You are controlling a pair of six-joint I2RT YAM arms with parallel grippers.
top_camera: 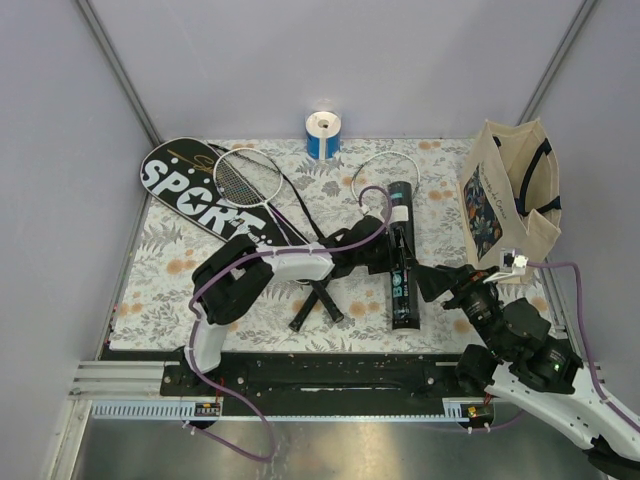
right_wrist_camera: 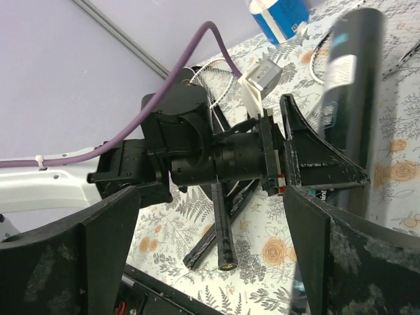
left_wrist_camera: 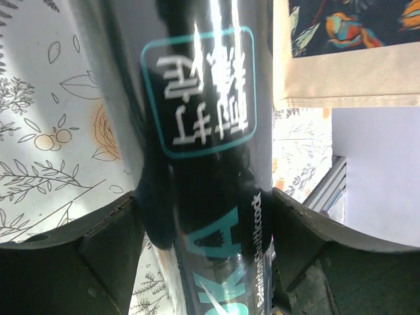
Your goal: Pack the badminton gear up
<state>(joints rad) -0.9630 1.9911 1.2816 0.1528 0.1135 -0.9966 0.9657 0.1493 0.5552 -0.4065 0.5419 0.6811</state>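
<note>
The black tube (top_camera: pixel 403 262) is held lengthwise just above the floral mat, right of centre. My left gripper (top_camera: pixel 397 256) reaches across from the left and is shut on the tube (left_wrist_camera: pixel 203 98), with a finger pressed to each side. My right gripper (top_camera: pixel 438 283) stands open just right of the tube's near half, nothing between its fingers. In the right wrist view the tube (right_wrist_camera: pixel 351 85) is to the right of the left arm's wrist. One white racket (top_camera: pixel 240 178) rests on the black SPORT cover (top_camera: pixel 185 190). The other racket's head (top_camera: pixel 385 170) lies beyond the tube. Their black handles (top_camera: pixel 318 300) cross near the front.
A blue-and-white roll (top_camera: pixel 323 134) stands at the back centre. A cream tote bag (top_camera: pixel 505 200) with black handles stands open at the right edge, close to the tube and my right arm. Grey walls enclose three sides, and a black rail (top_camera: pixel 330 370) runs along the front.
</note>
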